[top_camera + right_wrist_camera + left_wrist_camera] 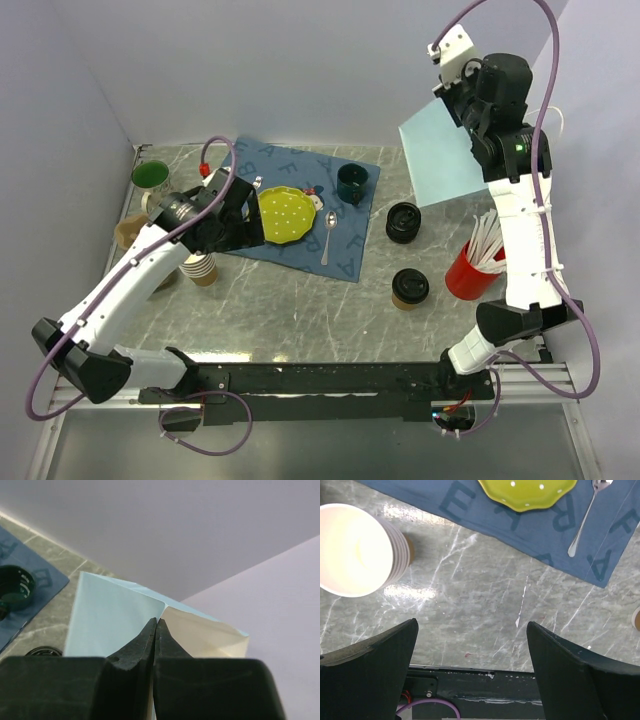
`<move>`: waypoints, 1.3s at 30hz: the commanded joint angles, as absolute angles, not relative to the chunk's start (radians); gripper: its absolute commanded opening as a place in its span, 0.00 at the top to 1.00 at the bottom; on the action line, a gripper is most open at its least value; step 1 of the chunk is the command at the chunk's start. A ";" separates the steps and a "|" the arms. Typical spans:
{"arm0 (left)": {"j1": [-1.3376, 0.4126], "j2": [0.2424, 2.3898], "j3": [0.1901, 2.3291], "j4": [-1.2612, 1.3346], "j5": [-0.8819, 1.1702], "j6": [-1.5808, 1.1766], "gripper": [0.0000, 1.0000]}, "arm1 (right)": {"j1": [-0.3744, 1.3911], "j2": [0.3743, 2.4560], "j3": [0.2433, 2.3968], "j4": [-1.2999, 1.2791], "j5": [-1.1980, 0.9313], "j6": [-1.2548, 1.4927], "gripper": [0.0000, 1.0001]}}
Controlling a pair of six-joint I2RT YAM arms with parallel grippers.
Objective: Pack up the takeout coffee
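Observation:
The takeout coffee [409,288], a small brown cup with a black lid, stands on the marble table [300,310] right of centre. My right gripper [453,100] is raised at the back right, well above and behind the cup. In the right wrist view it [156,622] is shut on the top edge of a light blue paper bag [110,615], which hangs open [440,160]. My left gripper [243,213] hovers over the left side, next to a yellow-green plate [283,213]. In the left wrist view it [472,624] is open with only bare table between its fingers.
A stack of lidless tan cups [202,267] [355,550] stands below my left gripper. A blue placemat [300,250] carries the plate, a spoon [328,235] and a dark green mug [352,182]. A black lidded item [402,222] and a red cup of sticks [475,265] stand near the coffee.

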State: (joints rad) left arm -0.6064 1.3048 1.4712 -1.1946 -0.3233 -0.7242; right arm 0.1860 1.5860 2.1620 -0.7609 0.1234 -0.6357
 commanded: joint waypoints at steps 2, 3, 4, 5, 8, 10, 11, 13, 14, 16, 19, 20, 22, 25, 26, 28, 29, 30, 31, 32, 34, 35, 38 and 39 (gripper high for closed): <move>-0.581 1.261 1.497 -1.210 -0.373 -0.741 0.03 | 0.268 1.540 2.223 -0.644 0.186 -0.707 1.00; -0.572 1.259 1.502 -1.210 -0.377 -0.742 0.03 | 0.282 1.539 2.221 -0.637 0.186 -0.725 1.00; -0.568 1.259 1.506 -1.210 -0.380 -0.742 0.03 | 0.317 1.539 2.223 -0.631 0.187 -0.730 1.00; -0.563 1.259 1.509 -1.209 -0.383 -0.742 0.03 | 0.331 1.539 2.227 -0.626 0.187 -0.735 1.00; -0.545 1.250 1.491 -1.189 -0.377 -0.733 0.03 | 0.402 1.537 2.224 -0.618 0.216 -0.758 1.00; -0.531 1.247 1.476 -1.180 -0.371 -0.733 0.03 | 0.429 1.536 2.206 -0.620 0.227 -0.776 1.00; -0.526 1.247 1.464 -1.175 -0.376 -0.736 0.03 | 0.461 1.534 2.200 -0.632 0.219 -0.776 1.00; -0.511 1.247 1.454 -1.172 -0.387 -0.744 0.03 | 0.495 1.526 2.178 -0.641 0.219 -0.781 1.00; -0.503 1.249 1.454 -1.167 -0.390 -0.747 0.03 | 0.512 1.522 2.168 -0.644 0.225 -0.782 1.00; -0.474 1.255 1.460 -1.163 -0.388 -0.749 0.03 | 0.567 1.503 2.131 -0.655 0.233 -0.795 1.00; -0.454 1.276 1.500 -1.173 -0.444 -0.779 0.03 | 0.620 1.474 2.067 -0.658 0.241 -0.822 1.00; -0.453 1.282 1.523 -1.178 -0.469 -0.793 0.03 | 0.632 1.470 2.057 -0.660 0.245 -0.827 1.00; -0.443 1.302 1.548 -1.196 -0.514 -0.834 0.03 | 0.664 1.456 2.030 -0.672 0.247 -0.834 1.00; -0.419 1.316 1.594 -1.203 -0.511 -0.854 0.03 | 0.724 1.433 2.004 -0.695 0.258 -0.841 1.00; -0.413 1.316 1.598 -1.190 -0.480 -0.847 0.03 | 0.741 1.419 1.999 -0.704 0.256 -0.841 1.00; -0.403 1.295 1.582 -1.133 -0.451 -0.827 0.03 | 0.809 1.404 1.979 -0.747 0.245 -0.842 1.00; -0.400 1.284 1.550 -1.111 -0.424 -0.824 0.03 | 0.840 1.394 1.964 -0.758 0.244 -0.844 1.00; -0.388 1.266 1.536 -1.091 -0.411 -0.821 0.03 | 0.865 1.381 1.951 -0.778 0.247 -0.842 1.00; -0.381 1.258 1.522 -1.069 -0.399 -0.822 0.03 | 0.889 1.378 1.931 -0.794 0.253 -0.836 1.00; -0.373 1.253 1.508 -1.065 -0.387 -0.827 0.03 | 0.940 1.370 1.924 -0.833 0.259 -0.827 1.00; -0.350 1.250 1.508 -1.066 -0.361 -0.848 0.03 | 0.991 1.362 1.892 -0.854 0.270 -0.810 1.00; -0.342 1.250 1.519 -1.077 -0.353 -0.856 0.03 | 1.035 1.353 1.881 -0.867 0.273 -0.802 1.00; -0.330 1.256 1.557 -1.106 -0.354 -0.877 0.03 | 1.091 1.350 1.858 -0.885 0.255 -0.772 1.00; -0.327 1.262 1.568 -1.115 -0.360 -0.885 0.03 | 1.120 1.348 1.835 -0.890 0.246 -0.759 1.00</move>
State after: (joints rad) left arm -0.3416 1.2781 1.5105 -1.1095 -0.3786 -0.8402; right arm 1.0534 1.3792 1.8717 -0.8562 0.2455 -0.8078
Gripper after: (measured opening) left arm 0.969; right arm 0.008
